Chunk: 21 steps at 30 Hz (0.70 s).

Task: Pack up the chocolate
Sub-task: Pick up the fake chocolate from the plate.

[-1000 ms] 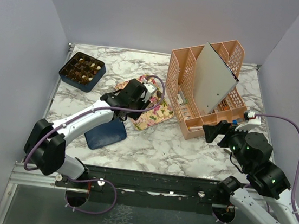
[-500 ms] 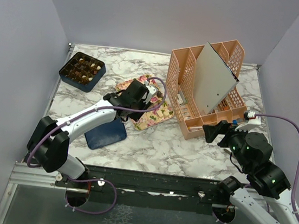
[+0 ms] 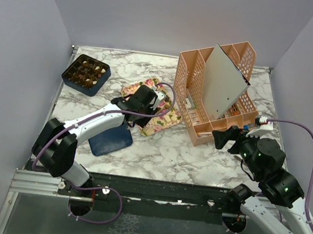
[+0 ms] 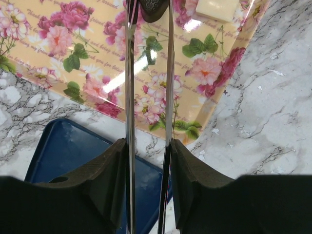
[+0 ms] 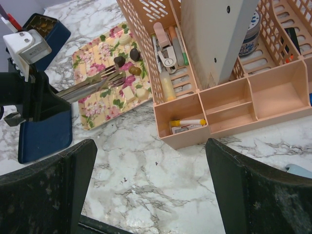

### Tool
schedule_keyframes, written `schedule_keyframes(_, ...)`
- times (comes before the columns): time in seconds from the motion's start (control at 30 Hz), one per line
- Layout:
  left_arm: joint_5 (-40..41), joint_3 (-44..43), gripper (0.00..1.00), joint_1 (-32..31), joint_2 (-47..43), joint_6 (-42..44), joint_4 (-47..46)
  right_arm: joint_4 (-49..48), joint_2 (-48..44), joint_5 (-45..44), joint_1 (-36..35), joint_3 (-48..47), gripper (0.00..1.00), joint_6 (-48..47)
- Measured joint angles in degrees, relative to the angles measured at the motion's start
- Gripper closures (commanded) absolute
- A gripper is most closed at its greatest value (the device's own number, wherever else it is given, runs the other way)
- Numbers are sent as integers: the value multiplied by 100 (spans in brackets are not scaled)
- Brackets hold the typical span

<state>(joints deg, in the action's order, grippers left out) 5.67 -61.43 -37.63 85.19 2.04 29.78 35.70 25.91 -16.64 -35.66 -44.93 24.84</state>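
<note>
Peach desk rack [image 3: 186, 81] stands centre-right on the marble tabletop [image 3: 158, 146]. Left of it lies a floral tray [image 4: 73, 63] of loose chocolate [image 5: 119, 61], with more in the blue box [image 3: 91, 90], upper left. Right pincer [image 5: 150, 146] gapes apart; left pincer [image 4: 148, 151] clamps metal tongs [image 4: 129, 97].

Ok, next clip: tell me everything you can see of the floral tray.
The floral tray is a shallow, glossy rectangle, cream-yellow, printed with pink roses, green leaves and faint script. It lies flat on the marble table between the peach desk organizer and the dark blue lid, marble showing between it and the lid. A few chocolates, dark and cream, sit on its organizer end. Over it reach metal tongs held in the left end effector.
</note>
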Motion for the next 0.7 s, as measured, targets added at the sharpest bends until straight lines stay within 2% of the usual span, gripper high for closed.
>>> schedule_keyframes(0.2, 15, 0, 65, 0, 39, 20, 2, -2, 0, 0, 0, 0, 1, 0)
schedule_keyframes(0.7, 431, 0, 68, -2, 35, -138, 31, -2, 0, 2, 0, 0, 1, 0)
